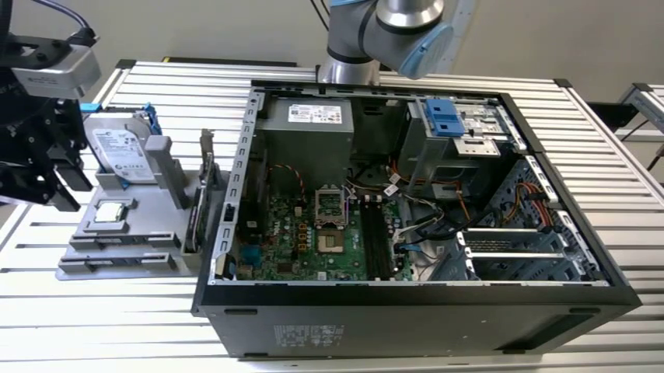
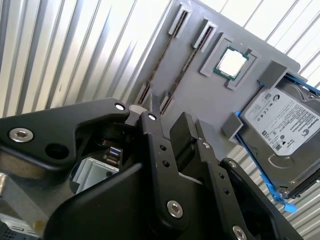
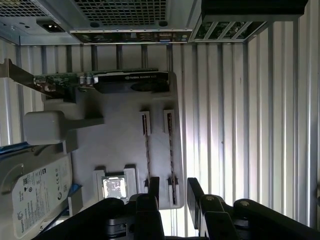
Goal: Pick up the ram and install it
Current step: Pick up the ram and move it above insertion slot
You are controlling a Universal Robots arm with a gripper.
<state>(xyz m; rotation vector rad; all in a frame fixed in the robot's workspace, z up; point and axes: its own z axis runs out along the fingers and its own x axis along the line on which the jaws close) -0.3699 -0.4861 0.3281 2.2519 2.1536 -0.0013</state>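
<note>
- The ram (image 3: 170,150), a thin dark stick, stands on edge in the grey holder (image 3: 120,145), set between small grey end brackets on the side of the holder farthest from the hard drive (image 3: 35,200)
- A second ram stick (image 3: 147,150) stands parallel and just beside it, between the ram and the processor chip (image 3: 114,188)
- The hand (image 3: 173,186) is released, its two black fingers (image 3: 154,187) spread apart and gripping nothing
- In the first wrist view the ram lines up with the gap between the fingers, at the end of the stick away from the computer case (image 1: 415,326)
- In the exterior view the hand hangs over the holder's edge at the exterior view's left; whether it touches the ram cannot be told
- The silver-labelled hard drive, with blue rails, leans in the holder next to the chip
- An expansion card (image 3: 125,80) with a metal bracket stands along the side of the holder nearest the case
- The holder lies on the slatted metal table (image 1: 104,334), just beside the opened case
- Inside the case the green motherboard (image 1: 301,233) shows its long black slots (image 1: 374,241), well apart from the ram
- The robot arm (image 1: 400,27) rises behind the case at the far side of the table
</note>
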